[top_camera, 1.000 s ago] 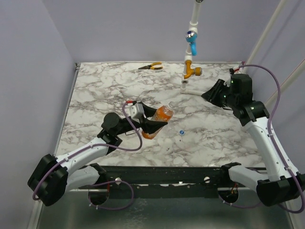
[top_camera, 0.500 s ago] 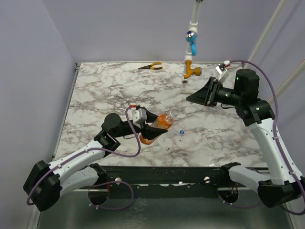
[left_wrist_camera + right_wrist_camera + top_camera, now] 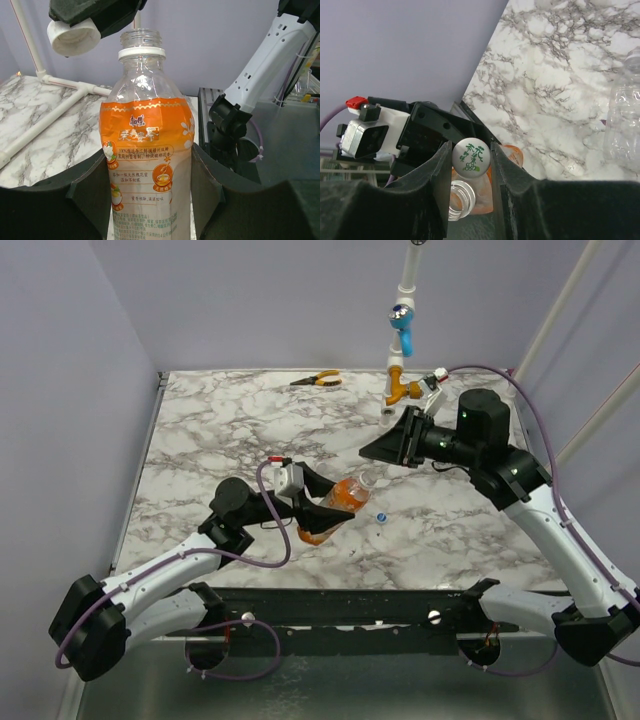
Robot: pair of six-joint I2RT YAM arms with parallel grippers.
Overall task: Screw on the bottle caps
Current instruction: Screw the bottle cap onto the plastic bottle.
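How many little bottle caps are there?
2. The whitish cap is pinched in the right gripper near the mouth of the bottle; the blue cap lies on the table. Others may be hidden.

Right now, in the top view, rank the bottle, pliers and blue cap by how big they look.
1. Bottle, though likely nearer the camera
2. Pliers
3. Blue cap, smallest by far

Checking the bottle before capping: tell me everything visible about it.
The bottle is slim clear plastic with an orange label, a white neck ring and a bare threaded mouth, uncapped. The left end effector clamps its labelled body from both sides, neck tilted toward the right end effector, whose white cap sits just beside the mouth, apart.
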